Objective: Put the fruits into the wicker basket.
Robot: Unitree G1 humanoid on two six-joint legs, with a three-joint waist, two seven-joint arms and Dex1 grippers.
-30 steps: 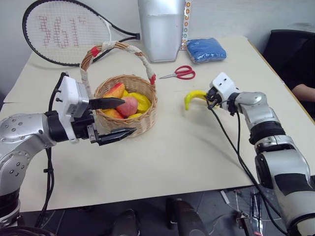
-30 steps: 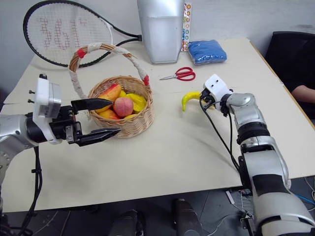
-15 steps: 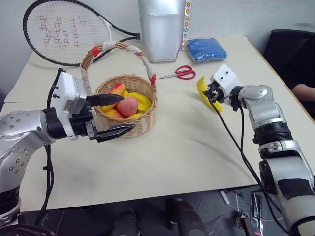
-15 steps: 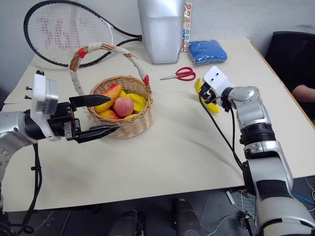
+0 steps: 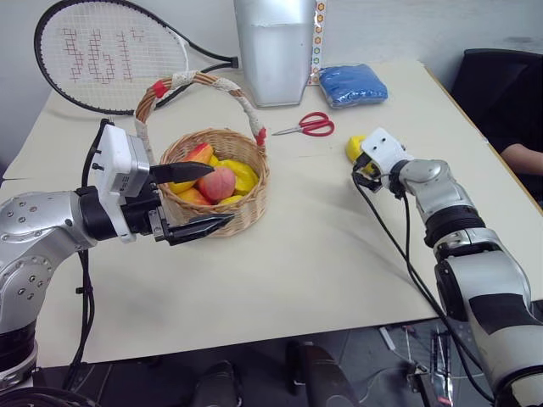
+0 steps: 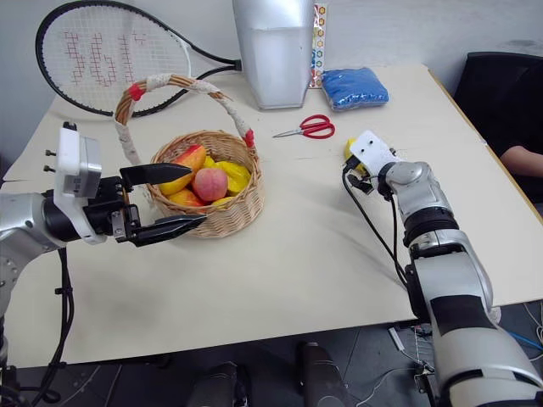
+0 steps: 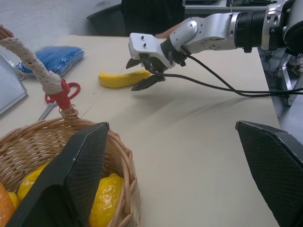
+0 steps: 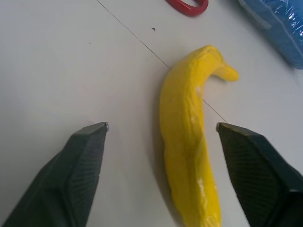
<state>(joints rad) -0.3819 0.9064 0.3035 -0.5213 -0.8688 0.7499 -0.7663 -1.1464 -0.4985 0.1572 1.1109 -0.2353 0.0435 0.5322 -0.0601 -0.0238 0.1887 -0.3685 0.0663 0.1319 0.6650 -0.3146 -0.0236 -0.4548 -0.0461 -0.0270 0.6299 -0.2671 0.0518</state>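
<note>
The wicker basket (image 5: 248, 202) stands left of the table's middle, holding a peach (image 5: 217, 182), a red-yellow mango (image 5: 198, 156) and another yellow fruit (image 5: 243, 175). My left gripper (image 5: 221, 195) hangs open at the basket's near side, one finger over the rim, one outside the wall. To the right, a yellow banana (image 8: 189, 142) lies flat on the table. My right gripper (image 7: 144, 78) is open just behind the banana (image 7: 120, 78), with a fingertip on either side and nothing gripped. In the head views the wrist hides most of the banana (image 5: 354, 147).
Red-handled scissors (image 5: 312, 125) lie beyond the banana. A blue pouch (image 5: 353, 83), a silver container (image 5: 271, 47) and a tennis racket (image 5: 102, 55) stand along the back of the table. A person's arm (image 5: 522, 157) and a dark chair are at the right edge.
My right gripper opened, having been almost shut a second ago; the banana still lies on the table. The left arm stayed put.
</note>
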